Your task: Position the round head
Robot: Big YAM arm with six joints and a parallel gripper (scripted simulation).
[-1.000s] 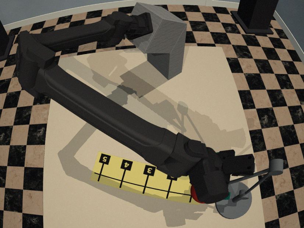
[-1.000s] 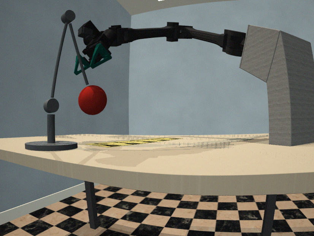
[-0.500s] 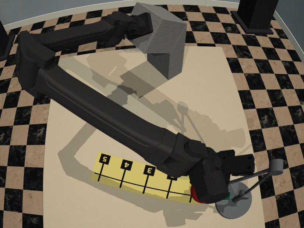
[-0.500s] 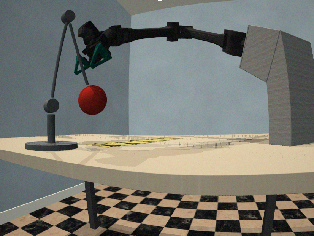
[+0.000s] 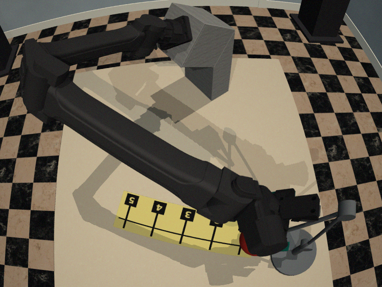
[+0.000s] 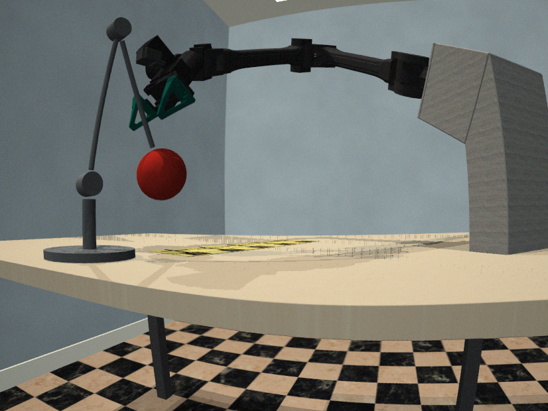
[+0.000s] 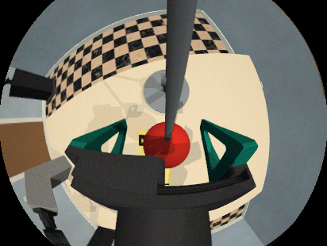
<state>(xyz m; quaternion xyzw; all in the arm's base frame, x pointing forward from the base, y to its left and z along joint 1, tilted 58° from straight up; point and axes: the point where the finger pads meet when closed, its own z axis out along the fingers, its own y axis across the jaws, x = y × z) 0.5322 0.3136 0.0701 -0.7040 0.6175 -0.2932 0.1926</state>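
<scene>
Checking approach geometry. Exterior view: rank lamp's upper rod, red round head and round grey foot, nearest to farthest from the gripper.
1. Thin grey upper rod: between the open green fingers of the gripper.
2. Red round head: hanging below.
3. Round grey foot: on the bench, lower left.

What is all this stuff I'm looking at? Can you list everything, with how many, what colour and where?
Lamp head: one, red ball, hanging above the bench near the foot end of the strip.
Lamp rods: two, grey, meeting at a top joint.
Lamp foot: one, grey disc, on the bench near the middle of one edge.
Strip: one, yellow, with black numbered lines, lying on the bench; the arm covers the numbers 1 and 2.
Bench: one, beige.
Pedestal: one, grey block carrying the arm.
Floor: black and tan checks.
Arm: one, black, reaching to the lamp.
Tool: one, green fingers, open either side of the head's rod, holding nothing.
</scene>
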